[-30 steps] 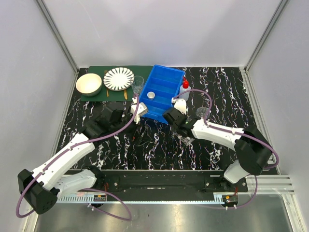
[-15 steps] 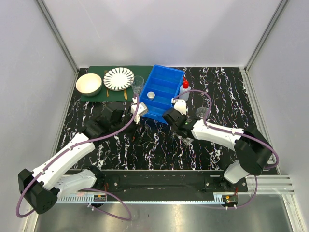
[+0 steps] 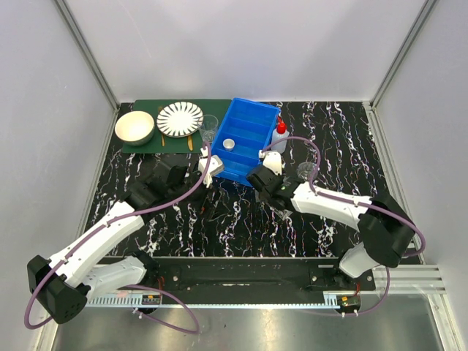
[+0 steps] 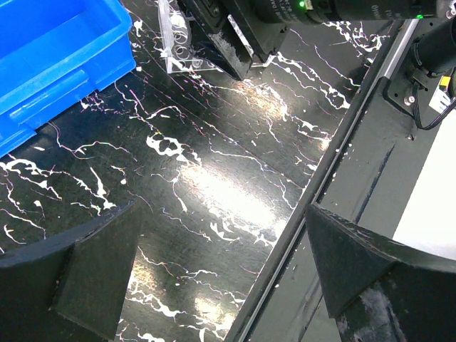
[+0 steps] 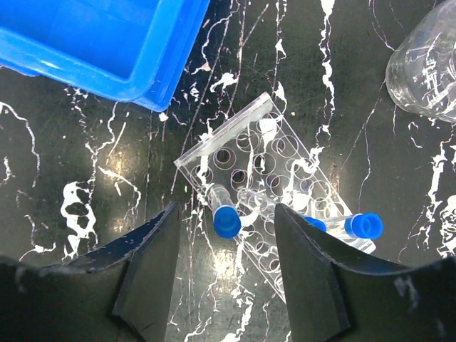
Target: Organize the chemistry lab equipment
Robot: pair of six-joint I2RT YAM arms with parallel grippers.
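Just above rack [image 5: 281, 153]: end effector [image 5: 226, 209] (parted)

**Top view:** You get bright, even light from overhead. The pale walls [image 3: 241, 51] diffuse it, and the arms throw only faint, soft-edged shadows on the black marbled tabletop [image 3: 241, 227]. Focus is sharp throughout, with a dull sheen on the steel strip [image 3: 241, 322] at the near edge.

**Left wrist view:** A broad diagonal band of glare crosses the glossy tabletop and washes out the white veining. The left fingers [image 4: 92, 278] are dark, underlit and soft.

**Right wrist view:** You have crisp focus on the clear plastic tube rack [image 5: 271, 178], with glints on its wells. The small clear beaker [image 5: 427, 64] sparkles, cropped at the upper right edge. The right fingers [image 5: 146, 274] are shadowed and slightly blurred.
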